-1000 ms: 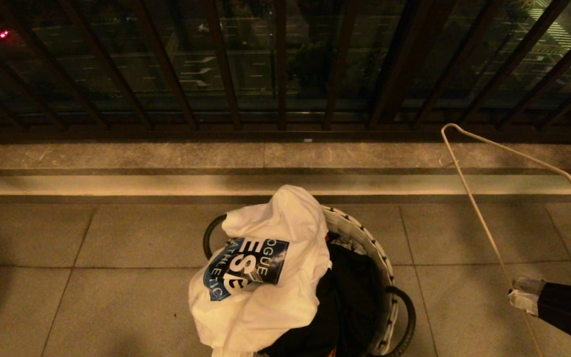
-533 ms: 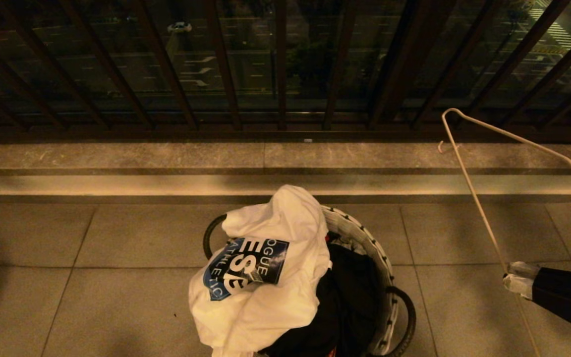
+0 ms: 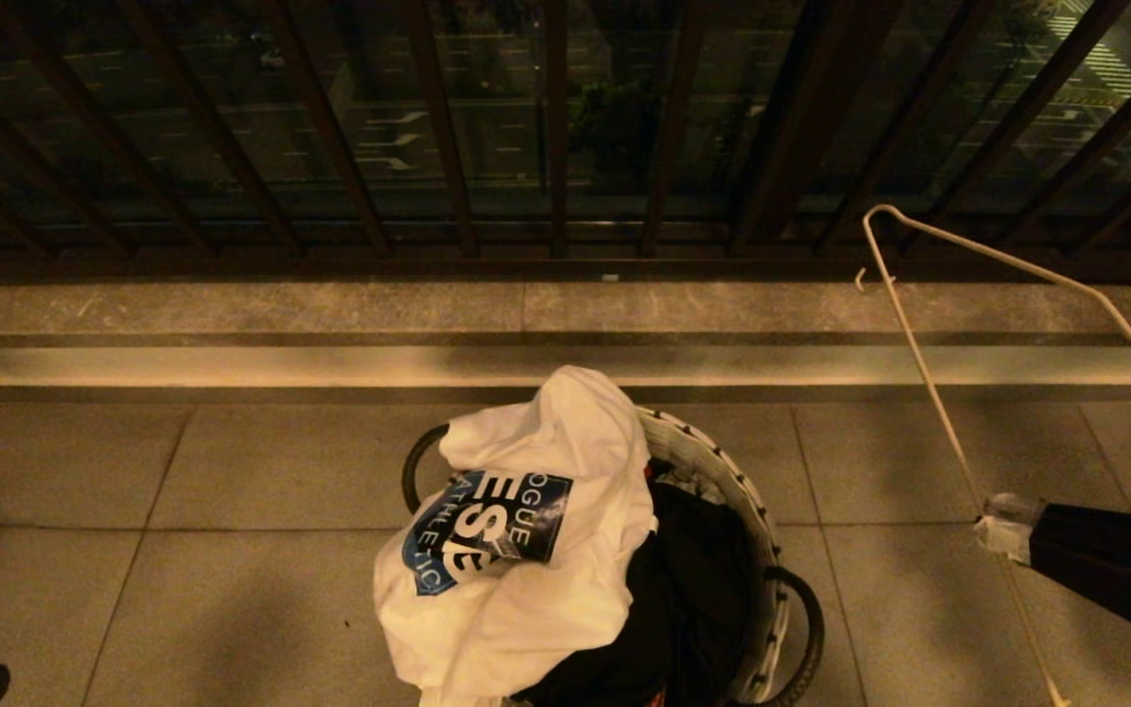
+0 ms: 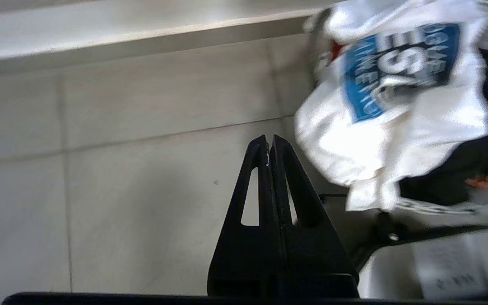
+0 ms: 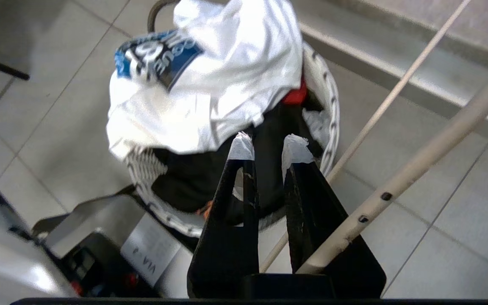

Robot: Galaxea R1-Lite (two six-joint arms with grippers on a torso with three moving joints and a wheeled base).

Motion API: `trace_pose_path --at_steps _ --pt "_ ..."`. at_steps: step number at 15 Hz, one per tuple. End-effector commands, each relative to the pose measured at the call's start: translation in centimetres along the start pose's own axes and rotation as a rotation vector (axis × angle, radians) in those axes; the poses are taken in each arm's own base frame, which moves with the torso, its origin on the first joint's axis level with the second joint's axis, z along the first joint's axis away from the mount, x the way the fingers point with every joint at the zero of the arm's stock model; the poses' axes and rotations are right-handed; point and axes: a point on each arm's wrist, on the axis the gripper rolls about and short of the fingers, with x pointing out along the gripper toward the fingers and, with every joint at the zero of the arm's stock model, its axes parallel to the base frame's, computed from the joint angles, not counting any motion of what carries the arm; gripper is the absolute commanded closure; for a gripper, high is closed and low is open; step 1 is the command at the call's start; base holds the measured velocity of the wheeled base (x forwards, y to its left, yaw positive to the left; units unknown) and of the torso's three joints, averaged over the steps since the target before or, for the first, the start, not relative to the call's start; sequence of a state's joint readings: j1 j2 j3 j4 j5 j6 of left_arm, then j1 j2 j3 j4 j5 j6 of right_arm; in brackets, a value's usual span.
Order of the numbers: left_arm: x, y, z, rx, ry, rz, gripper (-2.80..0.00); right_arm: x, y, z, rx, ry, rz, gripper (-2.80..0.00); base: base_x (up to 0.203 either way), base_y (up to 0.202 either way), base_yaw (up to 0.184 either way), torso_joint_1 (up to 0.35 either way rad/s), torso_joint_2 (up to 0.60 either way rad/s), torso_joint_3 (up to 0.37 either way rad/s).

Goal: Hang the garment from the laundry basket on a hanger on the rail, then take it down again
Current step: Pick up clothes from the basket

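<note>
Now the opening step is on: the right gripper (image 3: 993,520) grips the hanger (image 3: 919,344) by a sloping arm, taped fingertips (image 5: 240,146) narrowed to a slim gap, though the wrist view does not show the wire between them. From that hand, the hanger's arm runs up and away toward the dark railing (image 3: 556,128). The garment (image 3: 526,530) lies off to the hand's inner side and lower, heaped over the rim of the laundry basket (image 3: 723,471) with its blue print up; a black cloth (image 3: 693,589) sits just under it and a sliver of red cloth (image 5: 293,95) shows at the basket's far wall. The left gripper (image 4: 269,142) hangs beside the basket, jaws pressed together and empty, the shirt near its tips but apart. A pale bar with dark holes, part of the hanger (image 5: 417,169), crosses close by the right gripper. Judging from this, the shirt is not yet picked up. Next the left gripper needs to open and reach to the collar, so the hanger can be fed in.
</note>
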State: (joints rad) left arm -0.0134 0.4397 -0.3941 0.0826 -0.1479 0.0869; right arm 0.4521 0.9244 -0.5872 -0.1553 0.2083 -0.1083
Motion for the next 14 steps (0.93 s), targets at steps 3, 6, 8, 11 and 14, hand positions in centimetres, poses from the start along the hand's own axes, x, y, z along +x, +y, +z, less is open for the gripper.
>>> trace_pose_path --at_steps 3,6,8,11,14 --pt "6.2 1.1 4.7 0.041 0.164 -0.094 0.00 3.1 -0.9 2.0 -0.038 0.027 0.005 0.00 0.000 0.000 0.000 0.000 0.00 0.000" --pt "11.8 0.1 8.3 0.077 0.238 -0.264 0.00 4.6 -1.2 1.6 -0.027 0.072 0.009 0.00 0.000 0.000 0.000 0.000 0.00 0.000" --pt "16.7 -1.7 9.3 0.088 0.317 -0.369 0.00 5.8 -1.5 1.5 -0.025 0.077 -0.002 0.00 0.000 0.000 0.000 0.000 0.00 0.000" --pt "23.1 -4.8 9.9 0.107 0.381 -0.488 0.00 7.0 -2.9 1.4 -0.014 0.079 -0.065 0.00 0.000 0.000 0.000 0.000 0.00 0.000" --pt "26.5 -8.6 9.5 0.118 0.410 -0.667 0.00 7.3 -3.4 1.6 -0.009 0.081 -0.087 0.00 0.000 0.000 0.000 0.000 0.00 0.000"
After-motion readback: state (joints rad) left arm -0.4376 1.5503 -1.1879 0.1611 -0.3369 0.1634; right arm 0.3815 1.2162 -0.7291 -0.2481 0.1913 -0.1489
